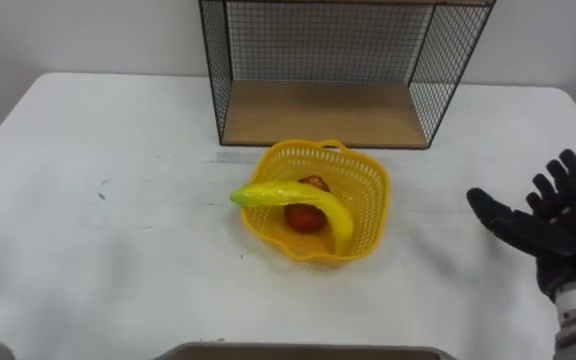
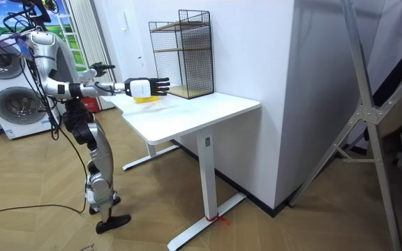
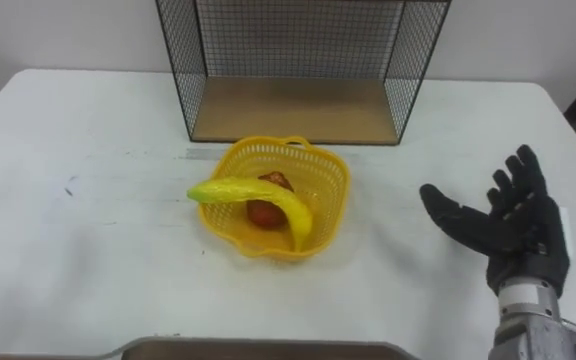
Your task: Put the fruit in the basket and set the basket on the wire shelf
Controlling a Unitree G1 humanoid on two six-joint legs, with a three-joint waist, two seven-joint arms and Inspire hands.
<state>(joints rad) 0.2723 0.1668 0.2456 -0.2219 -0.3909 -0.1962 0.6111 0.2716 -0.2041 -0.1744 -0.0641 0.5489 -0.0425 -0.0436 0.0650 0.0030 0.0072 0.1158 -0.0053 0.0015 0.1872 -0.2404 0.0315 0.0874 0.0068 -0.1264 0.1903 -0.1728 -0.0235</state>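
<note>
The yellow basket (image 1: 315, 200) holds a banana (image 1: 293, 197) and red fruit (image 1: 306, 216).

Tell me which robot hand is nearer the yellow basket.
Right. The right robot hand hovers open right of the basket, apart; the left robot hand is farther back, toward the robot.

The upper edge of my eye views cuts off the top of the wire shelf (image 1: 320, 112). The banana (image 1: 290, 196) lies across a red fruit (image 1: 306, 218) in the basket (image 1: 366, 182) and hides much of it, so I cannot tell its kind. Below my right hand (image 3: 516, 232), the forearm runs out at the lower edge. In the room view my left hand (image 2: 105, 67) is a small dark shape.
</note>
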